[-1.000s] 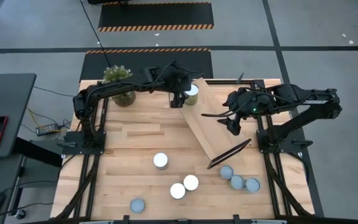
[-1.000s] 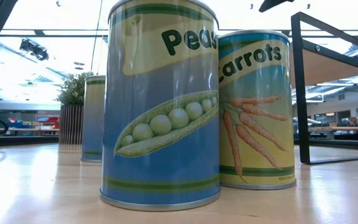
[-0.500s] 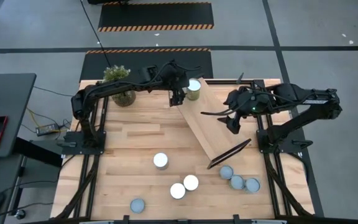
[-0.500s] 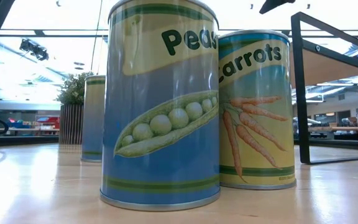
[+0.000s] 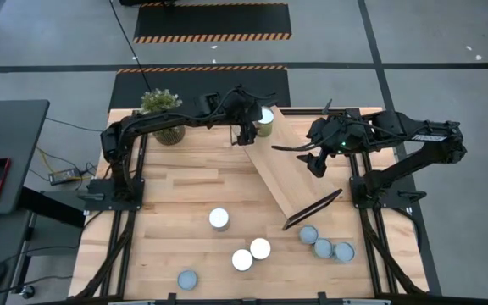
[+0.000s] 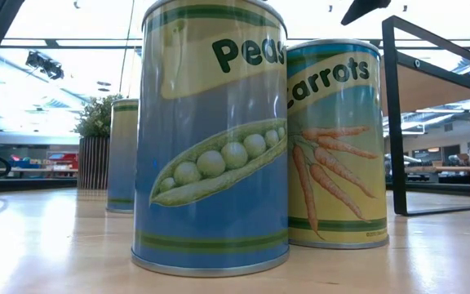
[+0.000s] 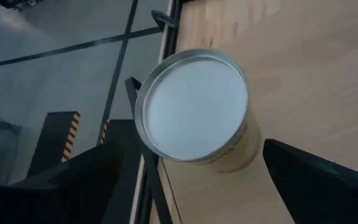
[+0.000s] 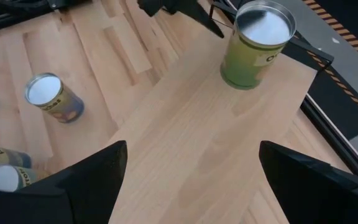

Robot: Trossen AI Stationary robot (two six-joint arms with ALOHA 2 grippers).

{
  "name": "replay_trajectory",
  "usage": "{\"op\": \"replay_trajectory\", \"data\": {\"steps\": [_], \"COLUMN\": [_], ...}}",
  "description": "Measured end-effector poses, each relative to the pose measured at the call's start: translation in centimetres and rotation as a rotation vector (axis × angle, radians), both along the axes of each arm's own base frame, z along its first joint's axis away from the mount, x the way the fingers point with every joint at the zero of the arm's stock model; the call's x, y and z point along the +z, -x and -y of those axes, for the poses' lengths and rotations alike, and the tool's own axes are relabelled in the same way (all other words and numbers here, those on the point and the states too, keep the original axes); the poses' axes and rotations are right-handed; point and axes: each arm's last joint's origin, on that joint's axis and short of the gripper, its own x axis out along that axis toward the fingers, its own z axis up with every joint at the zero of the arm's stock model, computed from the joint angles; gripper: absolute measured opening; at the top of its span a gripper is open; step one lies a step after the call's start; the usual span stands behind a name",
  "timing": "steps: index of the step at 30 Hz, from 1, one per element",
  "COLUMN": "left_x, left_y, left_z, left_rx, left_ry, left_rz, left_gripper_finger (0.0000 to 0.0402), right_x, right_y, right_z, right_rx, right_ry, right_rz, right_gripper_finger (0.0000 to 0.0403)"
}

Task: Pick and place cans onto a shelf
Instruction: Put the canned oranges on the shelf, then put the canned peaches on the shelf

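standing on the far end of the shelf [image 5: 288, 165] is one green-labelled can [image 5: 263, 123], upright with its pale round top up, close to the end bracket. the left gripper [image 5: 243, 135] hangs just beside that can, its jaws spread wide; in the left wrist view the can [image 7: 196, 112] sits between the two dark fingers [image 7: 316, 183] without either one touching it. the right gripper [image 5: 316, 166] hovers over the middle of the shelf board, jaws also wide and holding nothing, and its wrist view looks down the board [image 8: 204, 143] to the same can [image 8: 257, 43]. the shelf lies slantwise across the table [image 5: 176, 186]. seven more cans stand on the table: one alone [image 5: 219, 219] near the middle, a white pair [image 5: 252, 254] nearer the front, one [image 5: 187, 280] at the front edge, and a cluster of three [image 5: 326, 246] by the shelf's near bracket. a potted plant [image 5: 163, 114] stands at the far left corner. the low view shows a peas can [image 6: 210, 139] and a carrots can [image 6: 335, 143] close up.
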Motion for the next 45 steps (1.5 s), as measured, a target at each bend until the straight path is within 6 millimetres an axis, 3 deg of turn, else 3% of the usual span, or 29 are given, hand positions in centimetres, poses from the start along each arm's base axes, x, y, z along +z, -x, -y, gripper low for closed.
{"op": "replay_trajectory", "data": {"steps": [9, 19, 22, 26, 32, 39, 45], "left_x": [-0.6, -0.6, 1.0, 2.0, 2.3, 1.2, 1.3], "left_y": [-1.7, -1.1, 0.1, 1.9, 4.6, 6.3, 8.3], "left_z": [-1.0, -0.4, 0.7, 2.5, 6.0, 11.2, 14.4], "left_rx": [-0.029, 0.01, 0.042, -0.029, -0.166, -0.281, -0.348], "left_ry": [-0.168, -0.135, -0.029, 0.269, 0.601, 0.65, 0.585], "left_rz": [0.021, -0.038, 0.012, 0.044, -0.135, -0.451, -0.512], "left_gripper_finger": [0.0393, 0.0393, 0.0386, 0.0368, 0.0343, 0.0318, 0.0286], "right_x": [0.3, 0.3, 0.3, 0.3, 0.2, -0.6, -1.6], "right_y": [-0.3, -0.3, -0.3, -0.3, -0.4, -1.8, -4.0], "right_z": [-0.1, -0.2, 0.0, 0.1, 0.6, 1.3, 1.2], "right_rx": [0.007, 0.007, 0.008, 0.006, 0.031, 0.054, 0.039], "right_ry": [-0.009, -0.012, -0.007, 0.001, 0.043, 0.028, 0.011], "right_rz": [0.043, 0.047, 0.043, 0.036, 0.017, -0.032, -0.034], "right_gripper_finger": [0.0373, 0.0373, 0.0373, 0.0373, 0.0373, 0.0373, 0.0373]}}
